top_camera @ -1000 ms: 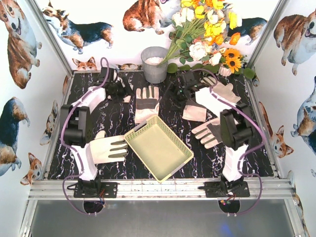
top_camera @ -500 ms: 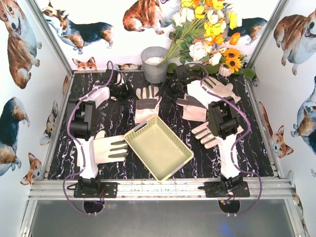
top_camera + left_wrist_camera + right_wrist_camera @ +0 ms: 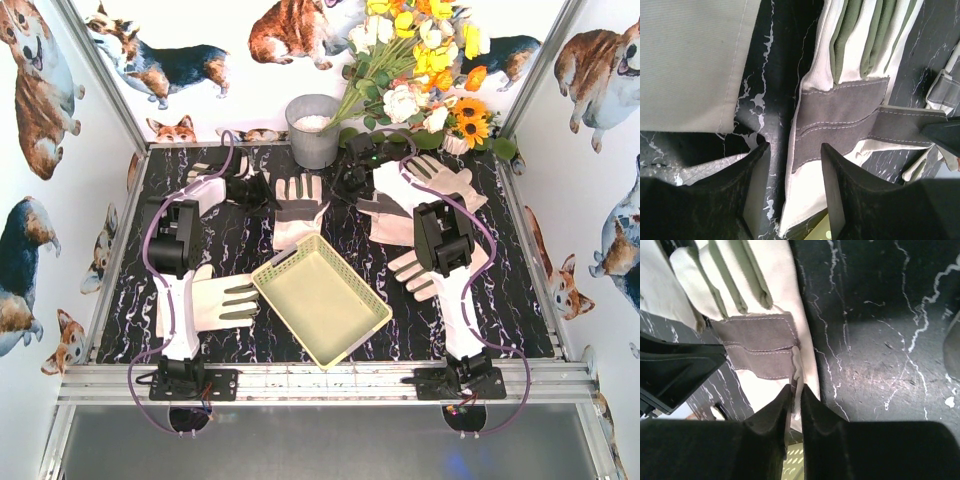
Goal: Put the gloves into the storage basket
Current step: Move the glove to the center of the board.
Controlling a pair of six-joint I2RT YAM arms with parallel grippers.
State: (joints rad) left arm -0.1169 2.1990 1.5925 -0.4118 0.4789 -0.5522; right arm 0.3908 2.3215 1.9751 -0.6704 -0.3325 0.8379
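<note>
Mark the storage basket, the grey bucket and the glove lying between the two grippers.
storage basket (image 3: pixel 322 300), top view, its bare floor.
grey bucket (image 3: pixel 313 138), top view, its side wall.
middle glove (image 3: pixel 297 210), top view, its grey palm patch.

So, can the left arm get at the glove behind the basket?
Likely yes: the left tool straddles the left edge of that glove, nothing between; the right tool only pinches the opposite edge.
</note>
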